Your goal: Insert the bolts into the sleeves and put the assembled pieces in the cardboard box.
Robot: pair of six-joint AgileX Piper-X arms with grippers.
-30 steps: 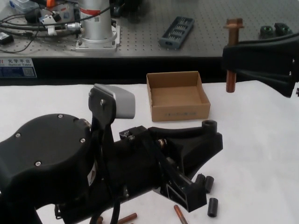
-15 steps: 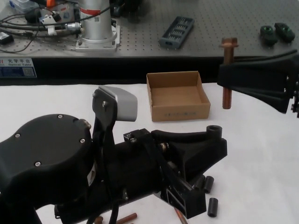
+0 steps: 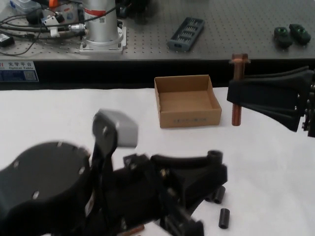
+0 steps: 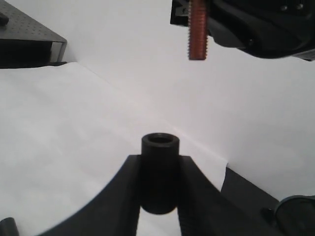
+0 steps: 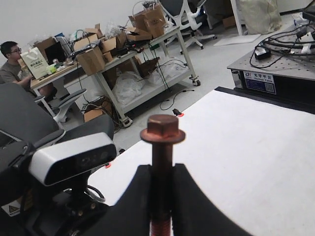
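A black sleeve (image 4: 160, 172) stands upright with its open bore upward, and my left gripper (image 4: 160, 183) is shut on it. In the high view this sleeve (image 3: 214, 155) is at the tip of the left gripper (image 3: 215, 159), in front of the cardboard box (image 3: 187, 101). My right gripper (image 3: 237, 97) is shut on a copper bolt (image 3: 237, 88), head up and thread down, to the right of the box. The bolt's thread (image 4: 198, 30) hangs above and beyond the sleeve, apart from it. In the right wrist view the bolt (image 5: 162, 147) stands between the right gripper's fingers (image 5: 135, 196).
Three loose black sleeves (image 3: 219, 194) (image 3: 224, 218) lie on the white sheet near the front edge. A loose copper bolt (image 3: 133, 229) lies beside the left arm's base. A perforated metal bench (image 3: 221, 34) with a blue rack (image 3: 186, 33) lies behind the box.
My right gripper has come down and slightly left with the bolt. My left gripper with the sleeve has shifted back toward the front of the table.
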